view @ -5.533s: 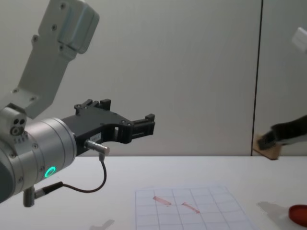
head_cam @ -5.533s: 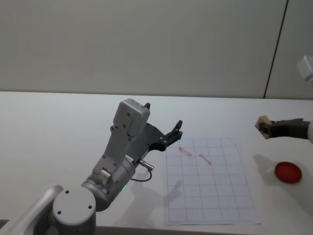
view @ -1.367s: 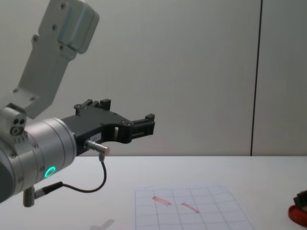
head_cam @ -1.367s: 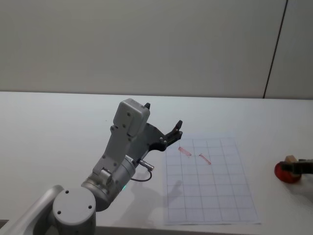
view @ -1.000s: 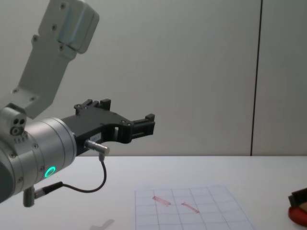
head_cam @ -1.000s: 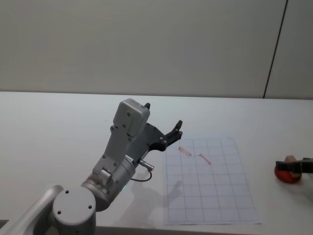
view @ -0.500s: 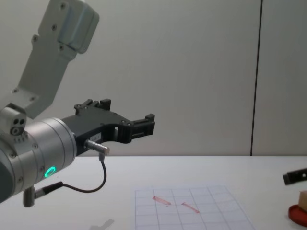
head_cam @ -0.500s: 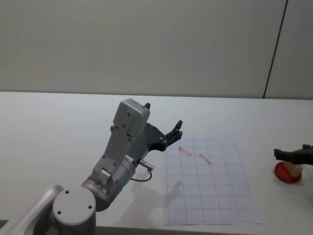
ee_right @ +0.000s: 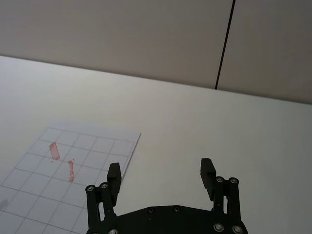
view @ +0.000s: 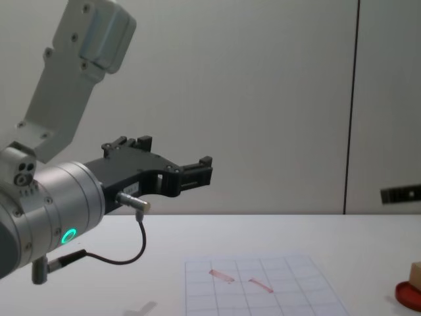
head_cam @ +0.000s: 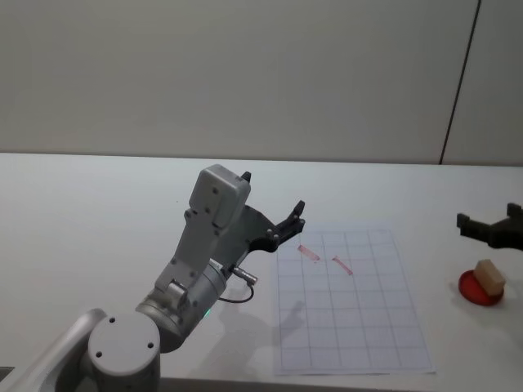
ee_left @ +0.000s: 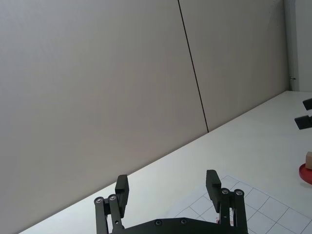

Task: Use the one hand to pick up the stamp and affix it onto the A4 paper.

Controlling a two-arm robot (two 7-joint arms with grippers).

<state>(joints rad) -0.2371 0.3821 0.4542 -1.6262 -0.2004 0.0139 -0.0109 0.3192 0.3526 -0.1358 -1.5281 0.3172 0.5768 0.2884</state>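
Stamp [head_cam: 490,275] standing on the red pad [head_cam: 479,289] near the desk's right edge, put back there and let go. Right gripper [head_cam: 489,224] rising above, fingers wide and empty, partly cut off. Next: draw away, empty. Left gripper [head_cam: 288,222] parked over paper's left edge, fingers wide.

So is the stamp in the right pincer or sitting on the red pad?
On the red pad. The stamp rests there, and the right pincer is open above it, empty.
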